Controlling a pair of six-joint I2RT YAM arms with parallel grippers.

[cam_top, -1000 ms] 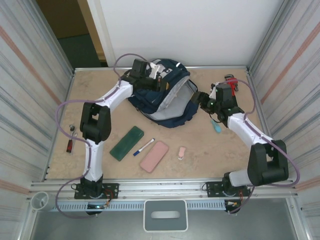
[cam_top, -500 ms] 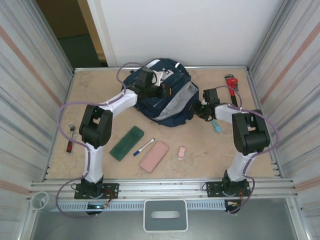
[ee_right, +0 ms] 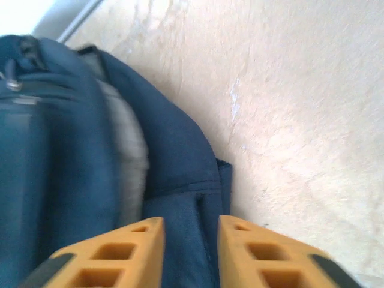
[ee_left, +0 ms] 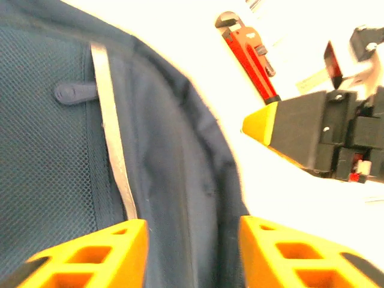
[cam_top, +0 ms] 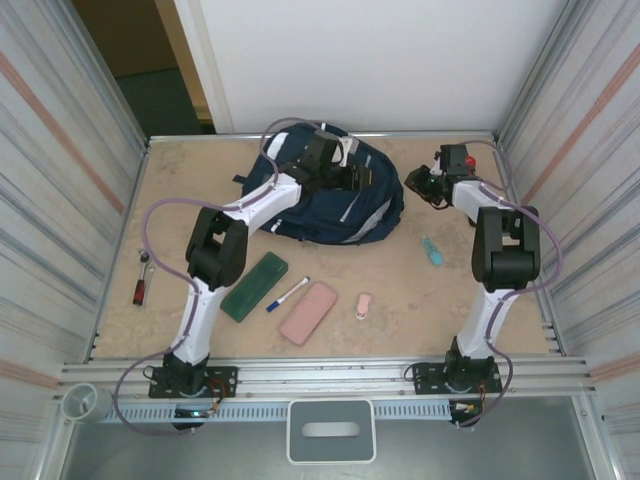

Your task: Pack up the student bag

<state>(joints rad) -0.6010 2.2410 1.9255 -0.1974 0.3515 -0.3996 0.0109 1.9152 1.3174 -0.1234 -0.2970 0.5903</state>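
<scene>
Arms now sit further right, student bag (cam_top: 345, 205) flipped shut. My left fingers (ee_left: 90, 252) wide over it, nearer; right fingers (ee_right: 114, 252) narrowly parted at its right edge.

We see the table (cam_top: 180, 190) bearing the bag (cam_top: 335, 200), a green case (cam_top: 254, 286), a marker (cam_top: 288, 293), a pink case (cam_top: 308, 312), an eraser (cam_top: 363, 305) and a wrench (ee_left: 249, 57).

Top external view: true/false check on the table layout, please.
The navy-blue fabric backpack lies at the far middle of the table. True.
The flat green case sits inside the backpack. False: it lies on the table, nearer the front edge.
The flat pink case lies between the blue-and-white marker and the small pink eraser. True.
The red pipe wrench lies by the left wall. False: it is at the far right, past the backpack.
</scene>
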